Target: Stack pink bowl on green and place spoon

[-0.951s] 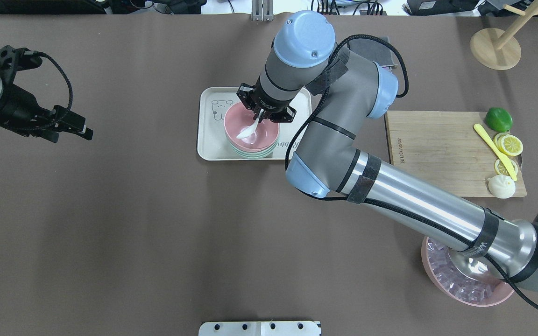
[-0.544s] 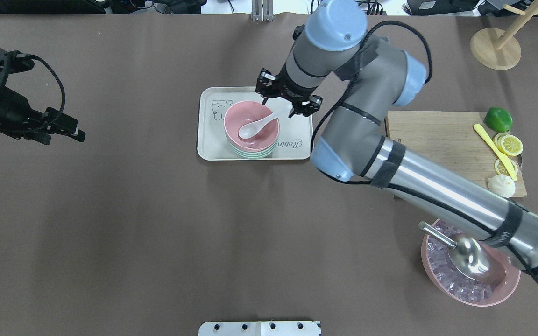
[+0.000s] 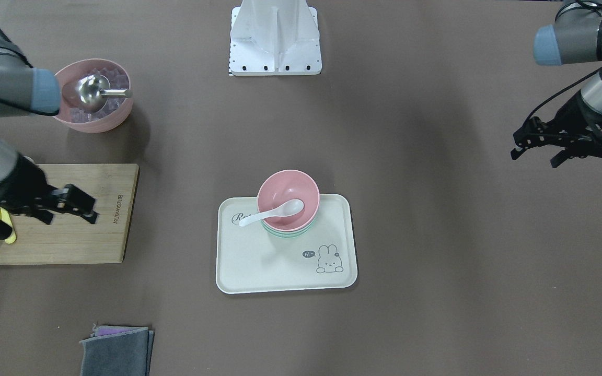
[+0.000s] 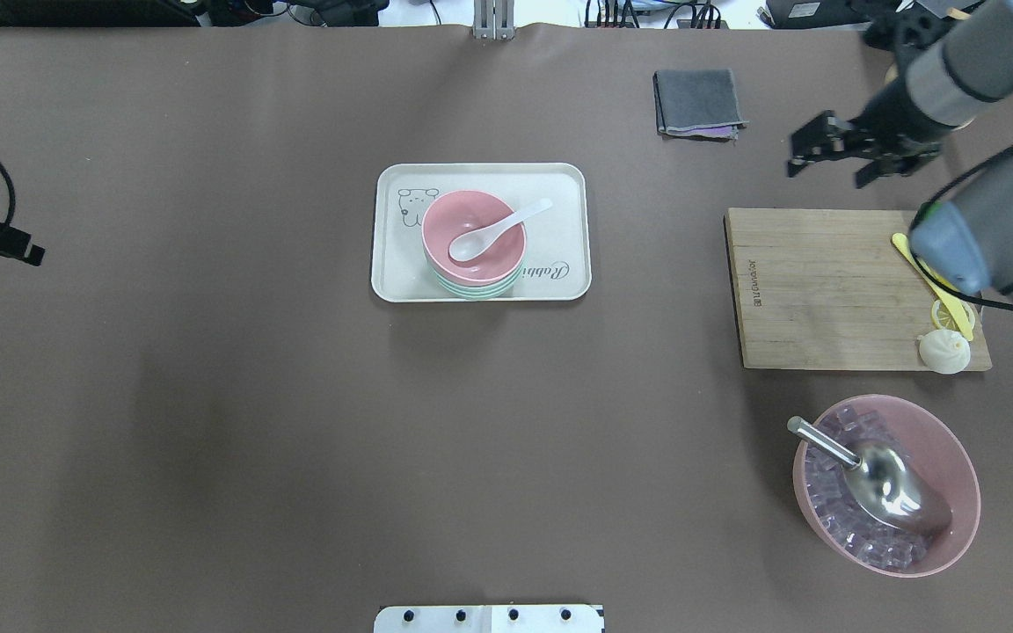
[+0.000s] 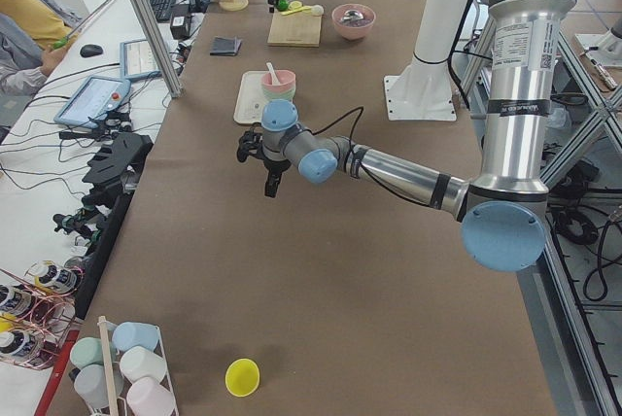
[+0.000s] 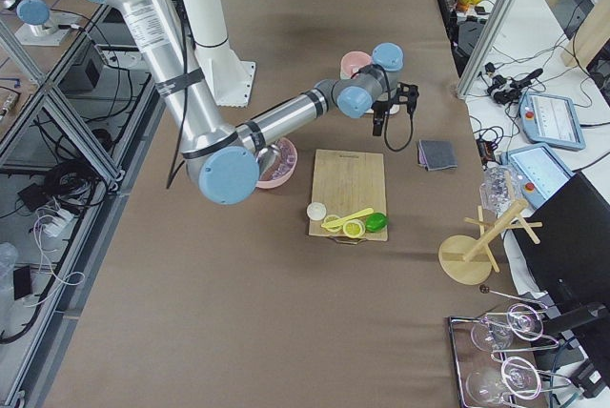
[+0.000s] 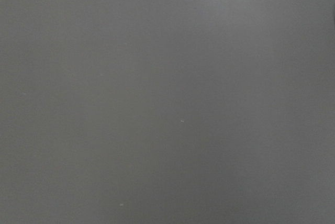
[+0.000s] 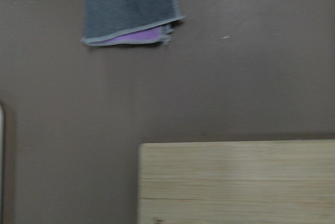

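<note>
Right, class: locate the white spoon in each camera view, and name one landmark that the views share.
Exterior front-facing: spoon at centre, in the pink bowl, handle pointing left.
Overhead exterior: spoon at centre, handle pointing upper right.
Exterior left: spoon at top centre, tiny, above the bowl's rim.
Exterior right: too small to tell.
Left wrist-mounted: not in it.
Right wrist-mounted: not in it.
Landmark: the cream tray under the bowls.

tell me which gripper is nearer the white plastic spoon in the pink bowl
Right. The right gripper hovers just past the wooden cutting board's far edge, right of the white plastic spoon. The left gripper sits out near the table's left edge, clearly farther away.
</note>
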`<state>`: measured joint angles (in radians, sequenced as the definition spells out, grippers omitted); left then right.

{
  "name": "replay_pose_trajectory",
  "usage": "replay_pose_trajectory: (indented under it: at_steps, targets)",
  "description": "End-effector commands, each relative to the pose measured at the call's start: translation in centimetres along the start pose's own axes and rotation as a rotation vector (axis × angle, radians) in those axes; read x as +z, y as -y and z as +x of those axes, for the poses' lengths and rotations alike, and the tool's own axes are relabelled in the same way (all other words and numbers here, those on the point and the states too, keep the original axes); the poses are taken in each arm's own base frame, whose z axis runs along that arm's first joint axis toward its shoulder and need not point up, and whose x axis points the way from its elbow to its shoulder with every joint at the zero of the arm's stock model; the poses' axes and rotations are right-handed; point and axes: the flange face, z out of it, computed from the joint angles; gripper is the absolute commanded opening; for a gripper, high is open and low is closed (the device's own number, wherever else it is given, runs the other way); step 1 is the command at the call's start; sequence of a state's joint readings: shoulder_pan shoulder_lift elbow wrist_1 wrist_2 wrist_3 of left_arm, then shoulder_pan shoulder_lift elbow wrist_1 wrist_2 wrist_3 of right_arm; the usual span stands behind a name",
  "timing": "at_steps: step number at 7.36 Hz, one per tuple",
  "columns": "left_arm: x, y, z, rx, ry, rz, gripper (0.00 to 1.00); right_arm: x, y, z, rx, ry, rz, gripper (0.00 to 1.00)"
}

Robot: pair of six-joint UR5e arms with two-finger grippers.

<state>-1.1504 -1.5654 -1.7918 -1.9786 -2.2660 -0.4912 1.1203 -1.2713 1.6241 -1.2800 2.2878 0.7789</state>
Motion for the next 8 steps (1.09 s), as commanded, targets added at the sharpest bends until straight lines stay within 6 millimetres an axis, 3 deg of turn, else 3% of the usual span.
replay_pose_trajectory:
  at_steps: [1,2,3,4,5,8]
  targets:
    - [-1.7,-2.9,-7.0,0.125,0.055,-0.015,0.98,-3.4,-2.6,15.6,-0.176,-0.076,0.005,1.0]
    - [-1.7,-4.0,-7.5,0.104,0.005,-0.041,0.98,-4.0,-3.6,19.4,-0.199,-0.1,0.003,1.0]
    - [-3.3,-4.2,-10.9,-0.002,-0.025,-0.054,0.98,-4.4,-4.6,22.4,-0.235,-0.112,-0.008,1.0]
    - [-4.5,-4.7,-12.3,-0.003,-0.047,-0.046,0.98,-4.8,-4.8,23.3,-0.243,-0.107,-0.007,1.0]
    - [-3.6,-7.0,-13.8,0.021,-0.017,-0.071,0.98,-4.8,-4.7,23.3,-0.242,-0.106,-0.007,1.0]
    - [-4.2,-6.9,-13.6,0.024,0.02,-0.054,0.99,-5.5,-4.9,23.1,-0.248,-0.099,0.006,1.0]
